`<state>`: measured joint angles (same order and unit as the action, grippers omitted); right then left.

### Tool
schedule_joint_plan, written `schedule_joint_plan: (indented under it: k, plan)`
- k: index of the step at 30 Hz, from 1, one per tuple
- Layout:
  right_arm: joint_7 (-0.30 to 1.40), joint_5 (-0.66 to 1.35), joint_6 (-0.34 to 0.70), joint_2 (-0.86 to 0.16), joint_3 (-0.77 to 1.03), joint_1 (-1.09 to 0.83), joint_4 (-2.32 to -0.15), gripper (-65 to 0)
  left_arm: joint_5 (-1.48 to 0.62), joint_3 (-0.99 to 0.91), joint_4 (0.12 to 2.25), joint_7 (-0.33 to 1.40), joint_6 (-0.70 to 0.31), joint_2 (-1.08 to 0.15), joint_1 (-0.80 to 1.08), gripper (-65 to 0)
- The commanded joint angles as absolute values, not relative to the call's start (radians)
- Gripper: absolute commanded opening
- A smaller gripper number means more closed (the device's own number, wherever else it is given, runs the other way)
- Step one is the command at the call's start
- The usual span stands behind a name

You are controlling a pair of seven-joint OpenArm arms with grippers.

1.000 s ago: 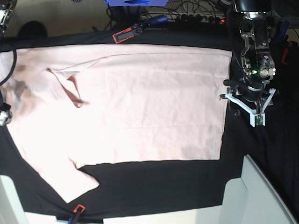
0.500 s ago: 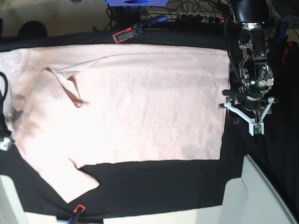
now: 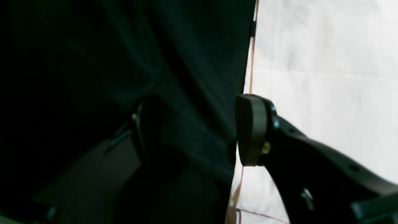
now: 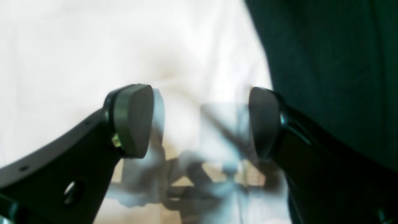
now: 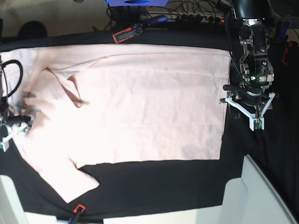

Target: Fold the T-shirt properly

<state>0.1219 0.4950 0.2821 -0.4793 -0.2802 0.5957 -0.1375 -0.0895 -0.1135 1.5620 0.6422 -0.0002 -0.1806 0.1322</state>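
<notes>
Shifted inward over the sleeve end of the T-shirt, right gripper with jaws spread and empty; left gripper parked beside the hem on the black table cloth, jaws apart, nothing held; fold already started.

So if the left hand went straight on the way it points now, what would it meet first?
Probably the black table cloth, right beside the T-shirt hem; its open left hand straddles that edge, though depth is unclear.

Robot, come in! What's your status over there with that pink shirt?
Both end effectors open, empty: left at the hem, right over the shoulder end. T-shirt spread flat, partly folded. Nothing in the way.
</notes>
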Motion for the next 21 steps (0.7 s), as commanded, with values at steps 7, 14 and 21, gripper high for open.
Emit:
schedule_joint_plan:
  k: [7, 14, 21]
  plan:
    - [0.077, 0.364, 0.28, -0.498, -0.278, 0.622, -0.151, -19.3, -0.088, -0.119, 1.586, 0.622, 0.004, -0.193, 0.134, -27.7]
    - [0.077, 0.314, 0.28, -0.472, -0.272, 0.619, -0.145, -19.4, -0.087, -0.113, 1.577, 0.622, 0.004, -0.193, 0.134, -27.5]
    - [0.077, 0.314, 0.28, -0.472, -0.272, 0.601, -0.153, -29.2, -0.087, -0.114, 1.561, 0.624, 0.004, -0.193, 0.128, -27.5]
